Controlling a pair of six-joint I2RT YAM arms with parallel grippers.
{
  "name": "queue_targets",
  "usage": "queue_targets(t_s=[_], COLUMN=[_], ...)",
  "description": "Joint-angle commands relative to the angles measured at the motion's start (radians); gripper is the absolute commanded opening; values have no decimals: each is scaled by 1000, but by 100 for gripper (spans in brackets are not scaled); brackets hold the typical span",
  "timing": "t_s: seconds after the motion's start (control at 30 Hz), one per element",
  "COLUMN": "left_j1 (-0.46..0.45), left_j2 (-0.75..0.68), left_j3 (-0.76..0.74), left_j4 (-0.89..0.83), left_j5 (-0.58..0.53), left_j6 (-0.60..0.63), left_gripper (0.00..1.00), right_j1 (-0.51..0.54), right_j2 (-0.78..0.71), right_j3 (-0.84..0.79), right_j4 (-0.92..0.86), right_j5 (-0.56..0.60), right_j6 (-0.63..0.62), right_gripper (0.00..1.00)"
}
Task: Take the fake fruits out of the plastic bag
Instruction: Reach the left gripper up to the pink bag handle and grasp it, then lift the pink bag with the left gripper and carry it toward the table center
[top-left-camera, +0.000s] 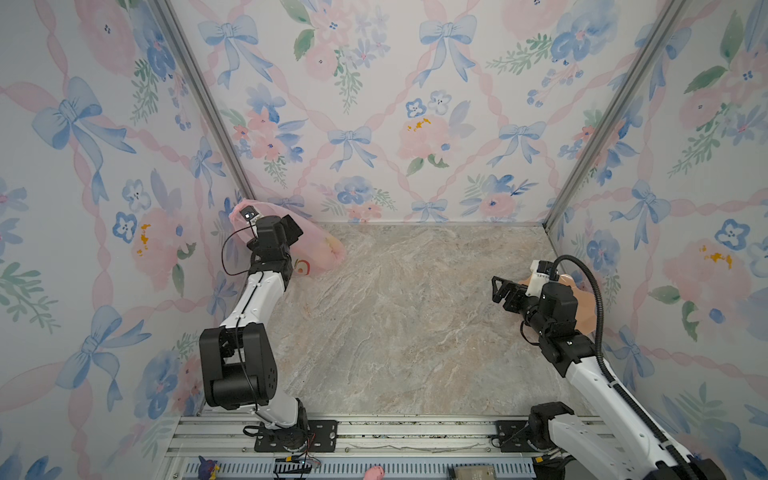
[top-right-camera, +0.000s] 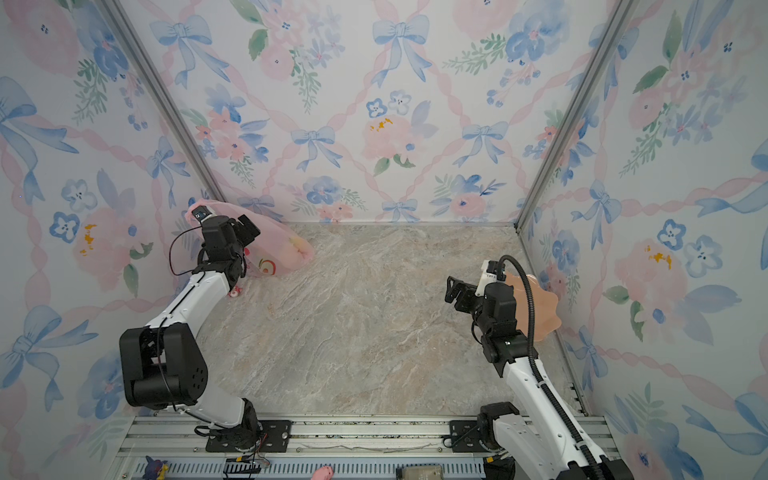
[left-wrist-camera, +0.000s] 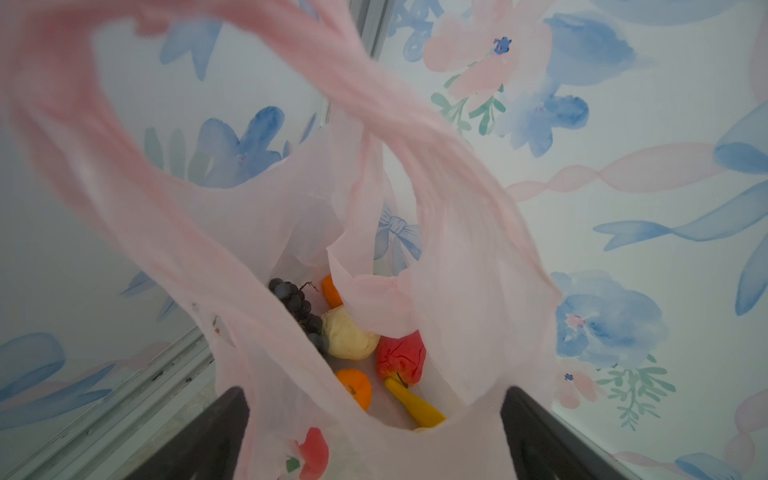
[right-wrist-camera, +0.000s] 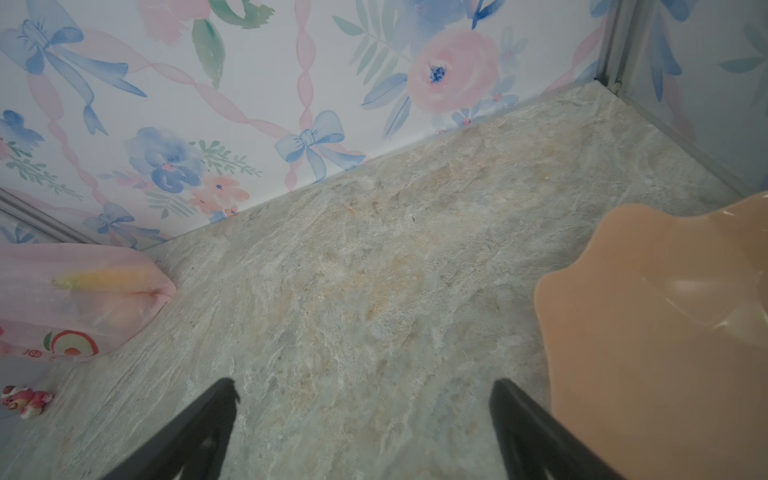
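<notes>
The pink plastic bag lies in the far left corner, its mouth turned to my left gripper. In the left wrist view the bag's film lies between the wide-apart jaws of the left gripper, which is open. Inside show the fake fruits: a grape bunch, a pale pear, a red fruit, two oranges and a banana. My right gripper hovers open over bare table, far from the bag.
A peach scalloped plate sits under the right arm's wrist by the right wall. A tiny red-and-white figurine lies near the bag. Floral walls close three sides; a metal rail runs along the front.
</notes>
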Motion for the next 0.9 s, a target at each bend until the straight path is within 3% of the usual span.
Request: queue_targets(t_s=[0.0, 0.17, 0.33, 0.43, 0.87], left_j1=[37, 57, 55, 23, -303], left_j2=[68, 155, 197, 187, 139], left_j3=[67, 145, 173, 169, 229], left_j4=[-17, -17, 15, 21, -10], left_j5=[98, 189, 348, 358, 237], left_j6=[-45, -45, -85, -99, 114], left_gripper=[93, 70, 20, 1, 0], right_j1=[13, 14, 15, 15, 16], right_j2=[5, 0, 0, 0, -18], right_j3=[34, 30, 35, 41, 57], right_j4=[-29, -36, -56, -73, -131], right_j5=[22, 37, 49, 58, 101], right_j6=[-27, -26, -19, -14, 3], right_gripper=[98, 98, 99, 99, 99])
